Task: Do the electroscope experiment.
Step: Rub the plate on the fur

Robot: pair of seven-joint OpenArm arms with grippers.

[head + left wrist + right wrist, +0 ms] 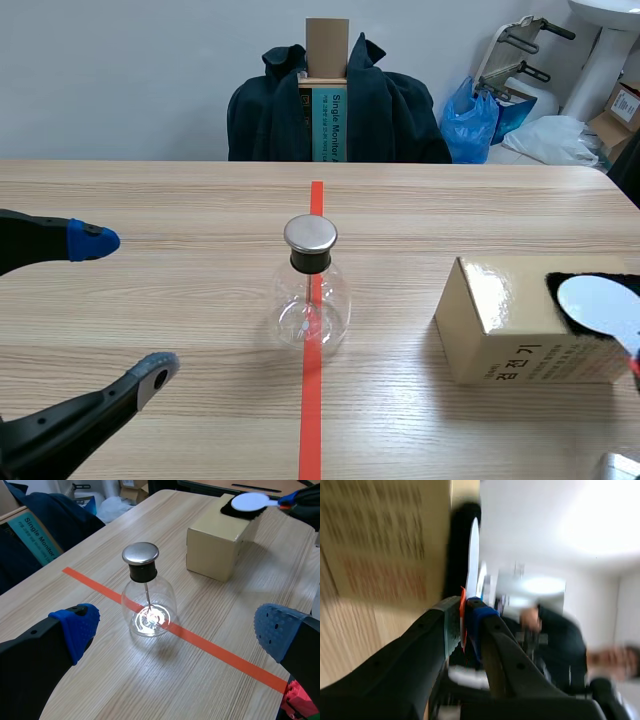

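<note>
The electroscope, a clear glass flask with a metal cap and a rod inside, stands on the red tape line at the table's middle. My left gripper is open to its left, and in the left wrist view the electroscope stands just ahead of the open left gripper. A white disc paddle lies over a black pad on a cardboard box at the right. My right gripper is shut on the red handle of the white disc paddle.
A chair draped with a dark jacket stands behind the table's far edge. Bags and boxes lie on the floor at the back right. A blurred person shows in the right wrist view's background.
</note>
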